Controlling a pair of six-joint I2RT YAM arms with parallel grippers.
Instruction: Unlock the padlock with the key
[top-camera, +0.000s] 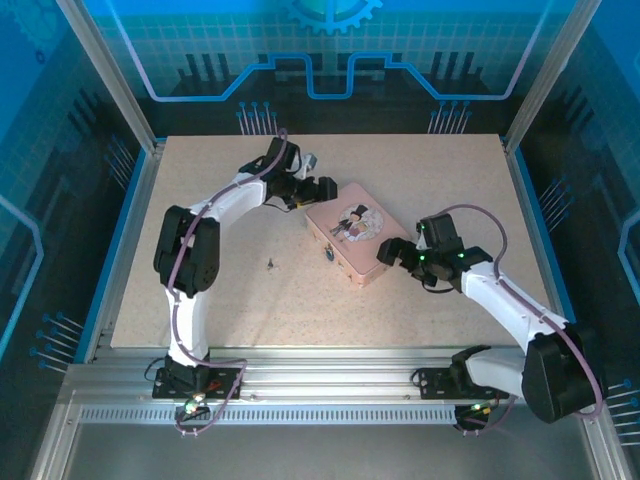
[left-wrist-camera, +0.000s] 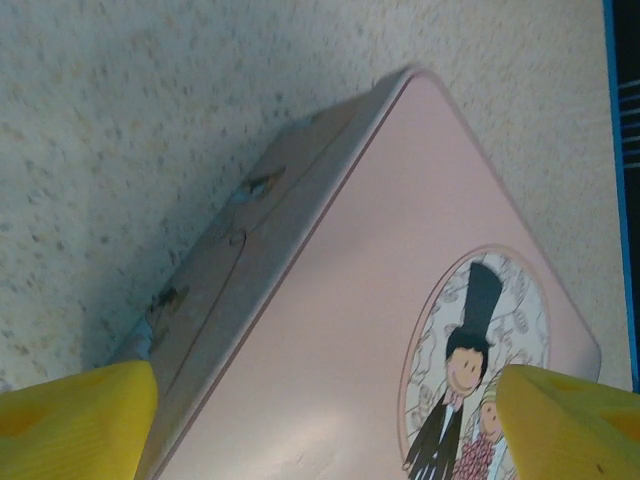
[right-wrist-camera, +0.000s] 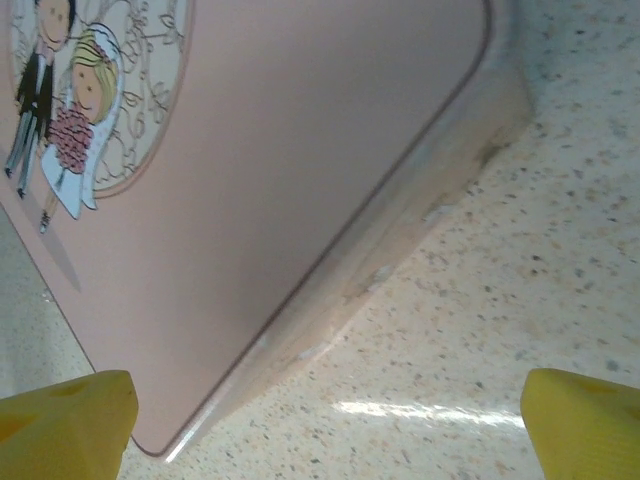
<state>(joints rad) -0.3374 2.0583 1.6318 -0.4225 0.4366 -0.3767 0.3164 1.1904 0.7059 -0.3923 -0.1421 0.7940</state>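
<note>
Top external view gave the relation that mattered: the key (top-camera: 272, 264), a tiny dark sliver, lay alone on the surface (top-camera: 440, 170), off the near-left side of the pink box (top-camera: 350, 240) and apart from it. The padlock (top-camera: 328, 254), as I judged the small dark spot, sat at approx. the middle of the box's long side that faced the key. The long axis of the box ran from far-left to near-right. The left claw (top-camera: 322, 190) hovered at the far-left corner of the box, w/ jaws wide and nothing between them. In the left wrist view its yellow pads (left-wrist-camera: 75, 425) stood at both edges, w/ the lid and its cartoon couple beyond them. The right claw (top-camera: 393, 254) was at the near-right end of the box, also wide and empty, its pads (right-wrist-camera: 60, 420) far apart over a box corner. From the left claw the key lay toward the robot and a bit left, w/ free surface between. From the right claw the whole box stood in the way, so the left arm was prob. the nearer one for the key. The key was too small to tell which way its own long axis pointed.
</note>
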